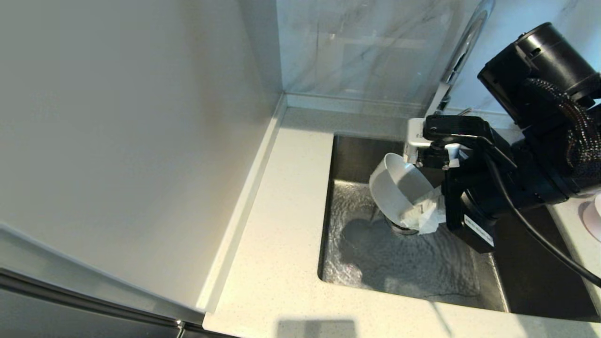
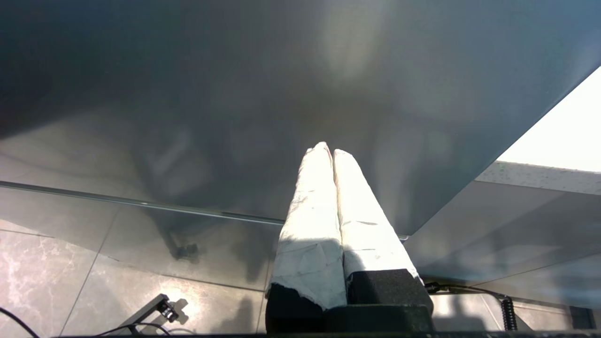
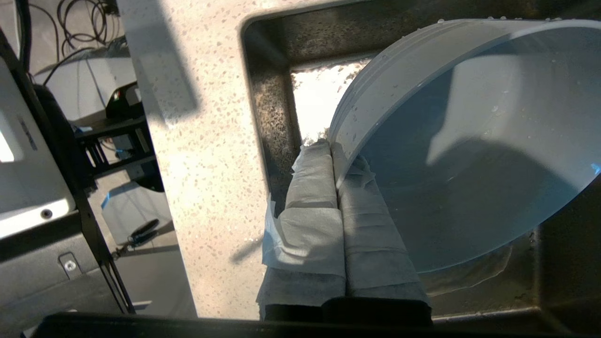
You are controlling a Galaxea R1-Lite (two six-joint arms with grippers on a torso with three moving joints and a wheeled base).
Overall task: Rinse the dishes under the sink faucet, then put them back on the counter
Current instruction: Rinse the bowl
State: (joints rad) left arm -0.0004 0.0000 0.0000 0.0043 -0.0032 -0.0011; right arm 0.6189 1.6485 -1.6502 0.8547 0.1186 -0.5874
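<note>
My right gripper [image 1: 422, 213] is shut on the rim of the small whitish bowl [image 1: 399, 188], holding it tilted on its side above the sink [image 1: 408, 263], over the drain. In the right wrist view the bowl [image 3: 460, 155] fills the space past the gripper [image 3: 334, 152], one cloth-wrapped finger [image 3: 310, 183] outside the rim and the other inside. Water ripples across the sink floor. The chrome faucet [image 1: 462, 47] rises behind the wrist. A lilac plate's edge [image 1: 592, 217] shows on the counter at far right. My left gripper [image 2: 328, 152] is shut on nothing, parked low beside a cabinet front.
The cream speckled counter [image 1: 281, 225] runs left of and in front of the sink, with a raised rim [image 1: 249, 188] along the wall. A marble backsplash [image 1: 357, 51] stands behind. A black cable [image 1: 540, 234] hangs from the right arm across the basin.
</note>
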